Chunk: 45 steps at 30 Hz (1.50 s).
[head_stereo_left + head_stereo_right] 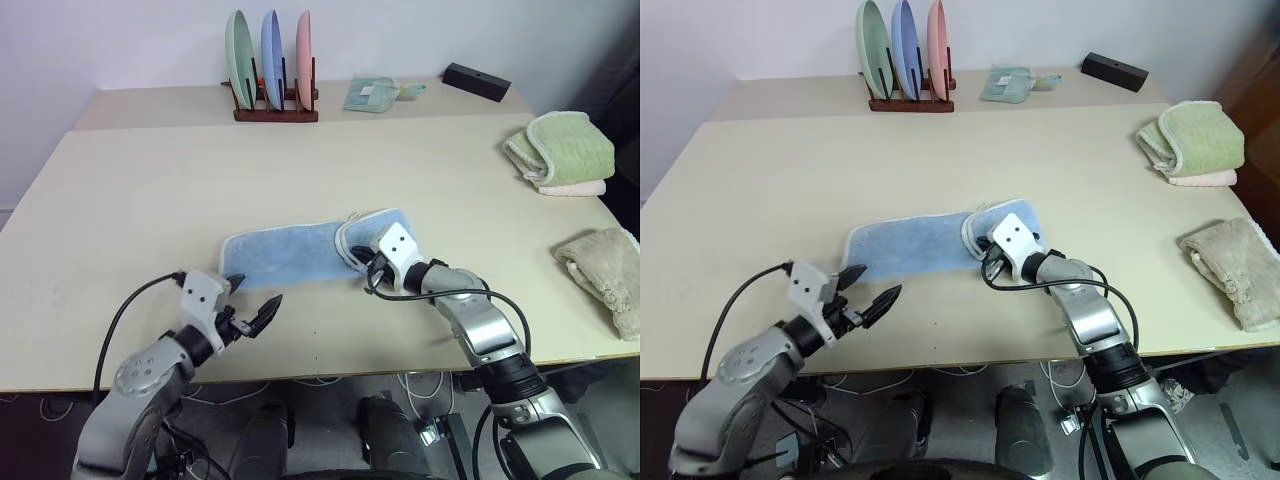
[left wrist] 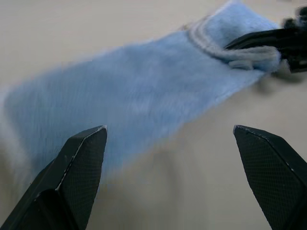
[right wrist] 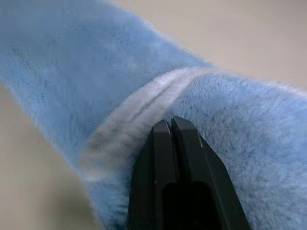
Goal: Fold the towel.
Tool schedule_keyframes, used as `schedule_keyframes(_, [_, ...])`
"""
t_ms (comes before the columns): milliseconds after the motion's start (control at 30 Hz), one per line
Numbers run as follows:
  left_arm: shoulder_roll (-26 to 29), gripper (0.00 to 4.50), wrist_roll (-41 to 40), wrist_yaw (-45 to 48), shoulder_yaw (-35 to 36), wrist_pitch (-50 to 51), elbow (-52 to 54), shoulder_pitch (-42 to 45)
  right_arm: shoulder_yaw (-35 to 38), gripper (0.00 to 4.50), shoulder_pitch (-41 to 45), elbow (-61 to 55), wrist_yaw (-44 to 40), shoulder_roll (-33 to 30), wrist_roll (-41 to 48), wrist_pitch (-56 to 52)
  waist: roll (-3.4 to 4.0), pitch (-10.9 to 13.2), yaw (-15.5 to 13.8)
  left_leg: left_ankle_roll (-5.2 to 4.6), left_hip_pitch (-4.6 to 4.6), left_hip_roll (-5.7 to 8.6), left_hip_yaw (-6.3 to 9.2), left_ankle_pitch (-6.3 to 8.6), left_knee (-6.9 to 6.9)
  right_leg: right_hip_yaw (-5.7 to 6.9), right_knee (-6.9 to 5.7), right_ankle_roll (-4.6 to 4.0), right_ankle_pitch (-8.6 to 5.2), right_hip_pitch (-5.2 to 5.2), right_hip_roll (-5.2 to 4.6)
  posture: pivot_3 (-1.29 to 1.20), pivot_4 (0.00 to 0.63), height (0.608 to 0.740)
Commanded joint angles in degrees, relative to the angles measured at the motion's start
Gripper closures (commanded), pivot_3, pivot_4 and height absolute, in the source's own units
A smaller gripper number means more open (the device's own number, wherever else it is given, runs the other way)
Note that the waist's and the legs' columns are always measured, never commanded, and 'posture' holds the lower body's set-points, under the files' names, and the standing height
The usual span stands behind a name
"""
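Note:
The light blue towel (image 1: 295, 252) lies as a long strip across the middle of the table (image 1: 150, 180). Its right end is folded back, showing the pale stitched edge (image 3: 129, 112). My right gripper (image 1: 356, 259) comes in from the right. Its fingers (image 3: 184, 143) are pressed together at that folded edge, pinching the towel's rim. My left gripper (image 1: 256, 294) hovers near the table's front edge, just in front of the towel's left end. It is open, its fingers (image 2: 84, 158) spread wide with nothing between them and pointing along the strip.
A rack with three upright plates (image 1: 272, 60) stands at the back, beside a small teal cloth (image 1: 372, 93) and a black box (image 1: 477, 80). A thick green towel (image 1: 565, 145) and a beige fluffy towel (image 1: 605, 275) lie along the right edge.

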State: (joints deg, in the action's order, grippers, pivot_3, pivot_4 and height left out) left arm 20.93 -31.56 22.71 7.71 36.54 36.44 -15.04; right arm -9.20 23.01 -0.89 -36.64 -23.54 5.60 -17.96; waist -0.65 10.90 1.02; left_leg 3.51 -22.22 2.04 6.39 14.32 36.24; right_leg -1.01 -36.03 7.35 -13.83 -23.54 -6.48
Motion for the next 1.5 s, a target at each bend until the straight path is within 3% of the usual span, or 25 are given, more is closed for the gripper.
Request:
schedule_keyframes(33, [-2.6,0.00,-12.8,-5.0,5.0,7.7,5.2,-1.8,2.7,2.68,3.3,-6.2,-2.9,-1.8,2.6,1.9,0.00,0.0,0.0,0.00,0.01,0.00,0.00,0.00,0.00,0.00,0.00,-0.02,-0.01,0.01,0.00,0.00,0.150,0.740])
schedule_keyframes(200, [-9.7,0.00,-29.3,-21.6,11.0,13.8,3.4,-0.9,1.8,0.36,4.9,-8.9,-6.3,-3.8,2.4,3.9,-0.03,0.0,-0.3,0.00,0.01,0.00,0.08,0.00,0.02,0.07,0.02,-0.05,-0.03,0.06,-0.01,0.00,0.150,0.740])
schedule_keyframes(367, [-13.6,0.00,-40.8,-35.9,13.5,13.4,-2.9,4.6,0.3,0.36,4.4,-11.0,-7.8,-3.5,2.7,5.2,-0.04,0.0,-0.4,0.01,0.02,0.02,0.10,0.00,0.06,0.08,0.01,-0.04,-0.01,0.09,-0.02,0.00,0.150,0.740])
schedule_keyframes(567, [-18.4,0.00,-42.0,-47.5,14.0,7.7,-13.3,14.8,-2.1,0.36,1.7,-15.7,-9.1,-3.4,3.1,4.0,-0.05,-0.1,-0.6,0.03,0.05,0.06,0.11,-0.01,0.11,0.09,0.03,-0.08,-0.03,0.17,-0.02,0.00,0.150,0.740])
schedule_keyframes(667, [-19.3,0.84,-41.6,-49.1,14.1,5.6,-15.6,16.8,-2.5,0.33,0.8,-17.1,-8.6,-3.3,3.0,3.1,-0.04,-0.1,-0.5,0.03,0.09,0.07,0.09,-0.01,0.11,0.08,0.02,-0.09,-0.03,0.19,-0.03,0.00,0.150,0.740])
schedule_keyframes(833, [-20.0,3.19,-42.5,-50.0,15.1,2.0,-18.0,19.3,-2.9,0.33,-1.9,-20.0,-8.0,-3.8,2.6,1.8,-0.05,-0.1,-0.5,0.04,0.11,0.06,0.09,-0.02,0.09,0.07,0.03,-0.12,-0.05,0.19,-0.03,0.00,0.150,0.740])
schedule_keyframes(900, [-19.1,4.18,-42.1,-48.2,15.7,0.3,-17.9,20.4,-3.0,0.33,-3.0,-21.0,-7.6,-4.0,2.4,1.3,-0.07,-0.1,-0.5,0.04,0.08,0.07,0.09,-0.01,0.10,0.08,0.04,-0.12,-0.05,0.19,-0.03,0.00,0.150,0.740])
schedule_keyframes(933, [-18.8,4.46,-41.9,-47.4,15.9,-0.5,-17.8,20.7,-3.0,0.33,-3.2,-21.3,-7.5,-4.0,2.3,1.1,-0.07,-0.1,-0.5,0.04,0.07,0.07,0.09,-0.02,0.10,0.08,0.05,-0.12,-0.05,0.19,-0.03,0.00,0.150,0.740])
schedule_keyframes(1067, [-14.7,4.46,-42.1,-43.9,19.7,-4.6,-16.9,23.7,-2.7,0.33,-4.5,-22.5,-6.9,-4.5,2.1,0.1,-0.13,0.0,-0.4,0.04,0.04,0.06,0.08,-0.01,0.05,0.08,0.07,-0.13,-0.06,0.13,-0.02,0.00,0.150,0.740])
schedule_keyframes(1233, [0.8,4.46,-39.5,-34.5,23.6,-4.2,-18.9,28.2,-1.8,0.33,-5.1,-22.5,-6.7,-5.6,2.4,-0.1,-0.23,0.0,-0.3,0.07,0.02,0.04,0.10,-0.03,0.01,0.08,0.05,-0.14,-0.05,0.06,0.02,0.00,0.150,0.740])
schedule_keyframes(1333, [8.5,4.46,-35.8,-26.9,19.7,-1.2,-18.4,29.6,-1.4,0.33,-4.6,-21.6,-6.1,-5.4,2.7,-0.2,-0.23,0.0,-0.5,0.07,0.00,0.07,0.06,-0.03,-0.02,0.07,0.18,-0.13,-0.06,0.10,-0.01,0.00,0.150,0.740])
schedule_keyframes(1400, [10.8,4.46,-34.2,-23.5,17.6,-0.2,-18.0,30.2,-1.2,0.33,-4.3,-21.0,-5.8,-5.2,2.8,-0.3,-0.24,0.0,-0.6,0.07,-0.04,0.08,0.08,-0.03,-0.01,0.08,0.24,-0.13,-0.05,0.12,-0.02,0.00,0.150,0.740])
schedule_keyframes(1500, [14.1,4.46,-26.0,-15.7,3.2,2.8,-13.2,33.0,-1.3,0.33,-4.5,-20.0,-5.1,-4.8,2.6,0.1,-0.28,0.1,-0.6,0.07,-0.08,0.10,0.11,-0.03,0.00,0.08,0.27,-0.13,-0.05,0.13,-0.01,0.00,0.150,0.740])
